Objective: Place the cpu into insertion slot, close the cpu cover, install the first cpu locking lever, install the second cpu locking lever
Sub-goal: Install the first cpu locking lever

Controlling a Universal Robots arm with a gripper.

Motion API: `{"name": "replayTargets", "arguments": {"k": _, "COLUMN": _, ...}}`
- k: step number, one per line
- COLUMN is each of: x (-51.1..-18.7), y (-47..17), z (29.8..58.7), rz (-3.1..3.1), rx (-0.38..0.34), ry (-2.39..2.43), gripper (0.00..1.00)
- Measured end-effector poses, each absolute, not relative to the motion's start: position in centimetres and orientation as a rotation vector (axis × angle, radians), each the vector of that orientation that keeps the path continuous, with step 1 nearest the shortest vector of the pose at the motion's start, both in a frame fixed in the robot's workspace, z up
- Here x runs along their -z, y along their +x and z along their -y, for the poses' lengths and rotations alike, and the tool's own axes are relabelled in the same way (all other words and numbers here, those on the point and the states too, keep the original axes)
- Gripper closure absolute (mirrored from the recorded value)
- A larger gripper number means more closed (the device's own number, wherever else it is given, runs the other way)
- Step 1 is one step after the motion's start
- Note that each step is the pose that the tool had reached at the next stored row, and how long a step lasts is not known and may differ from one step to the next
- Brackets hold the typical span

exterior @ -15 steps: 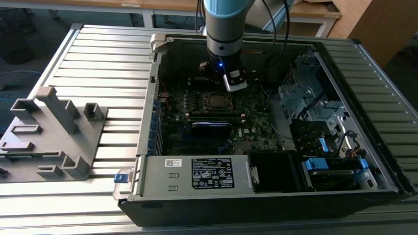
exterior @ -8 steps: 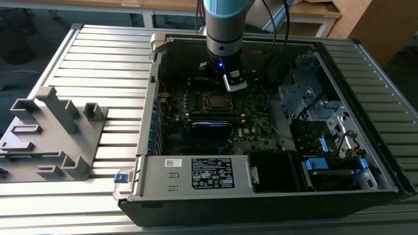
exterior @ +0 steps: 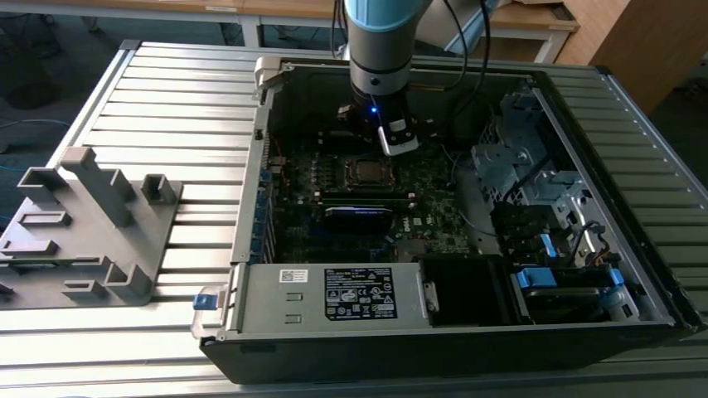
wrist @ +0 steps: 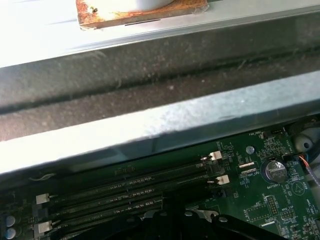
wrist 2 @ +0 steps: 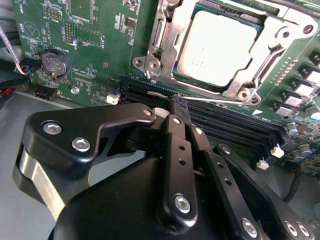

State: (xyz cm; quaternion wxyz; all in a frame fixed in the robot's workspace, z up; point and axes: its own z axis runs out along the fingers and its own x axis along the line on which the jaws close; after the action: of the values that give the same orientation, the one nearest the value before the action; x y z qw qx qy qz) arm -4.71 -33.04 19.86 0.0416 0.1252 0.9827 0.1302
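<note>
The cpu (wrist 2: 217,47), with its dull grey top, lies in the insertion slot (exterior: 366,170) on the green motherboard (wrist 2: 95,30). The silvery cpu cover (wrist 2: 167,45) lies flat around it, so the chip shows through the window. A thin silvery locking lever (wrist 2: 215,100) runs along the slot's edge beside the black memory slots (wrist 2: 235,125). My black gripper (wrist 2: 177,106) has its fingers together, and the tips sit right at this lever wire. Whether they pinch it cannot be told. In the exterior view the gripper (exterior: 390,143) hangs just behind the slot, inside the open computer case.
The case walls (exterior: 260,166) ring the board. Drive cages and cables (exterior: 531,191) stand on the exterior view's right, and a power supply (exterior: 332,294) sits at the front. A coin battery (wrist 2: 54,62) lies on the board. A grey fixture (exterior: 89,224) stands on the slatted table.
</note>
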Motion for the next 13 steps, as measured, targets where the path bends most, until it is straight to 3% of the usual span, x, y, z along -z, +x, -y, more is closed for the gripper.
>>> {"name": "replayTargets", "arguments": {"k": 13, "x": -19.73, "y": -4.56, "z": 33.07, "rz": -3.008, "rx": -0.395, "ry": 0.383, "gripper": 0.89}}
